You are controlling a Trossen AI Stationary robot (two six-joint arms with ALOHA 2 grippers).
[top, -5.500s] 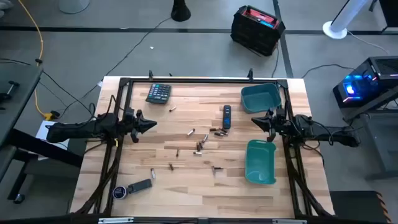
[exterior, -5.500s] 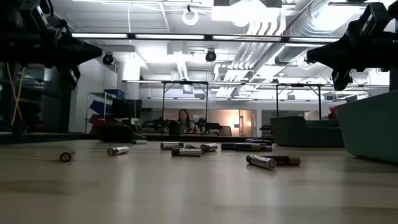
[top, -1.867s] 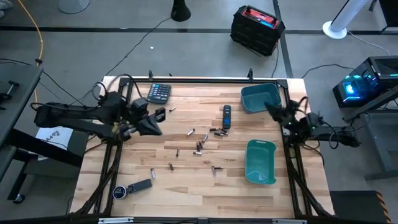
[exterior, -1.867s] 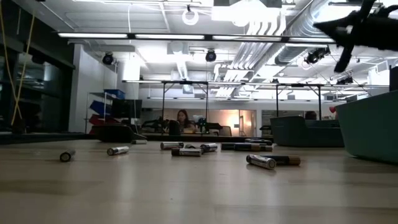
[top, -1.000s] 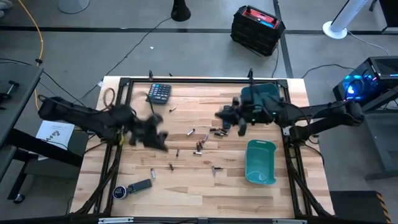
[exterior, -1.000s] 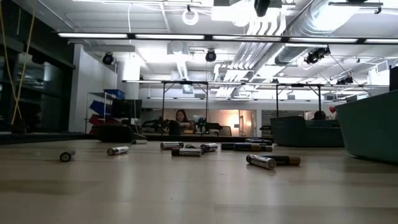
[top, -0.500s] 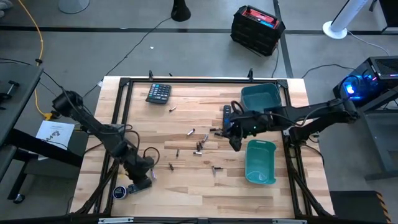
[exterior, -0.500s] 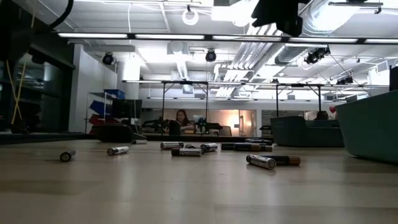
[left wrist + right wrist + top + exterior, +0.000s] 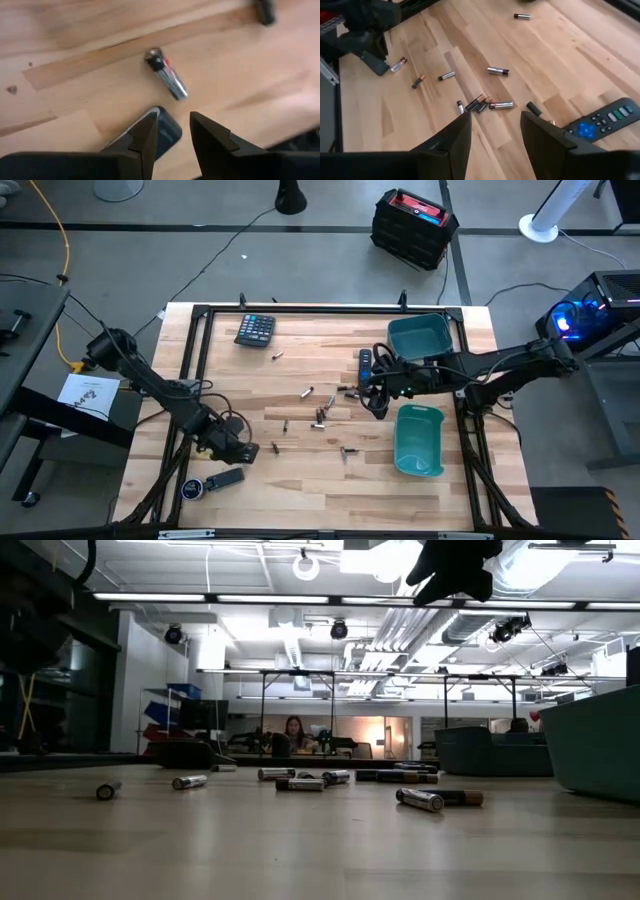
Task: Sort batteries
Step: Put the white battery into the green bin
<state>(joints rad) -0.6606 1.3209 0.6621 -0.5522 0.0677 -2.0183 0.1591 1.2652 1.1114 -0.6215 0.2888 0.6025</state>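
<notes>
Both arms have swung in from the desk's [image 9: 300, 490] side edges since the earliest frames. Left hand [image 9: 246, 451] now sits low at about 8 o'clock, fingers released, parted over the end of a small dark device, one battery [image 9: 166, 78] lying loose just beyond them. Right hand [image 9: 377, 406] has come in to roughly 3 o'clock beside the black remote [image 9: 365, 366], fingers spread, grasping nothing.

Containers: two teal bins on the 3 o'clock side. Upper bin [image 9: 418, 337] at about 2 o'clock, lower bin [image 9: 419, 440] at about 4 o'clock. Both look bare inside from above, though the right arm crosses part of the upper bin's rim, so I cannot vouch for that corner.

Batteries [image 9: 321, 415] scattered across the desk's middle, none in a bin.

View differences: overhead alone shows the calculator [image 9: 255, 329] at 11 o'clock; the small dark device [image 9: 225, 478] at 7 o'clock also shows in the left wrist camera. Desk-level camera shows batteries end-on and a person seated in the room beyond. Left wrist camera shows the red marking on the nearest battery. Right wrist camera shows a tight cluster of batteries [image 9: 481, 105] ahead of its fingers, plus the remote's blue button.
</notes>
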